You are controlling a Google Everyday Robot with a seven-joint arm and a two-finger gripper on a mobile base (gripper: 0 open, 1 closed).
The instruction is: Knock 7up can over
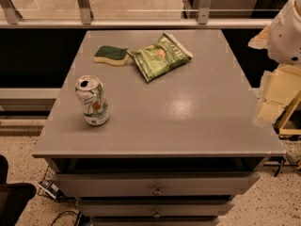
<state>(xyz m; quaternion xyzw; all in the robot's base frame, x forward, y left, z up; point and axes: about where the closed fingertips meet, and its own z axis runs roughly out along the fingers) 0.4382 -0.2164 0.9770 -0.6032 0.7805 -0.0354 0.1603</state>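
The 7up can (94,101) stands upright near the front left of the grey cabinet top (188,112). It is silver-white with a green lower band, and its opened top faces up. My gripper (275,95) hangs at the far right of the view, beside the cabinet's right edge and well above its top. It is far to the right of the can and touches nothing. The white arm (288,27) rises above it at the upper right.
A flat green chip bag (161,55) and a green-and-yellow sponge (111,54) lie at the back of the top. Drawers (155,185) run below the front edge. A railing and glass (141,13) stand behind. Cables (56,206) lie on the floor at lower left.
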